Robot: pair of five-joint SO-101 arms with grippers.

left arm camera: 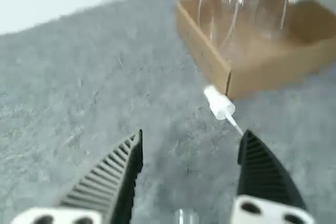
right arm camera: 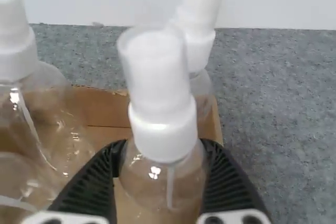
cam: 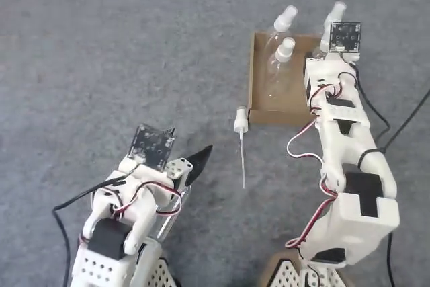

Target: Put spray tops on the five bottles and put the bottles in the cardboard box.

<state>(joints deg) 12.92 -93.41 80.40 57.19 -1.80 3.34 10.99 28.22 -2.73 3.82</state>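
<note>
Right fingers [right arm camera: 84, 192] gripping capped bottle [right arm camera: 160, 179] over cardboard box [cam: 259, 115], far right corner: boxing step. Left fingers [left arm camera: 118, 174] gaping, holding nothing. Next, likely: releasing bottle, collecting loose spray top [left arm camera: 219, 103].

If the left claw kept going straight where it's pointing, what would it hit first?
Probably the loose spray top on the carpet, just short of the cardboard box; depth is unclear.

My right gripper [right arm camera: 163, 148] clasps a clear plastic bottle [right arm camera: 160, 177] inside the brown cardboard box [cam: 253, 78], beside other spray-topped bottles [cam: 277, 65]; a loose white spray top [cam: 240, 120] lies on the grey carpet [cam: 114, 65] just before the box, between it and my left gripper [left arm camera: 191, 137]
</note>
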